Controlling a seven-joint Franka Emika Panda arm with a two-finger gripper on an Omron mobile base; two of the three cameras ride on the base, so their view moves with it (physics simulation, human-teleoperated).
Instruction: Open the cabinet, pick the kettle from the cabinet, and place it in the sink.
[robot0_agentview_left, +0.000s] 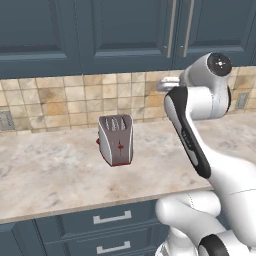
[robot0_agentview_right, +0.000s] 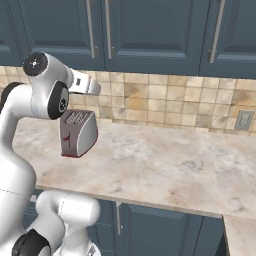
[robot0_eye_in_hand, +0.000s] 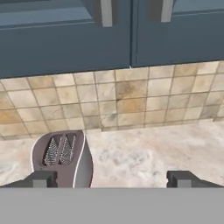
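The cabinet (robot0_agentview_left: 135, 30) hangs above the counter with its dark blue-grey doors closed. Two silver bar handles (robot0_agentview_left: 171, 30) stand side by side at the meeting of two doors. These handles (robot0_eye_in_hand: 106, 11) reach the top edge of the hand view. My gripper (robot0_eye_in_hand: 113, 179) is open with nothing between its fingers. It hovers above the counter and faces the tiled wall under the cabinet (robot0_eye_in_hand: 65, 39). The hand (robot0_agentview_right: 85, 84) points toward the backsplash below the doors (robot0_agentview_right: 150, 30). The kettle is hidden and the sink is out of view.
A silver slotted toaster (robot0_agentview_left: 116, 140) with red marks stands on the marble counter (robot0_agentview_left: 50, 175), just left of my gripper's line (robot0_eye_in_hand: 63, 155). Blue drawers (robot0_agentview_left: 112, 217) run under the counter edge. Wall outlets (robot0_agentview_right: 243, 119) sit in the tile backsplash.
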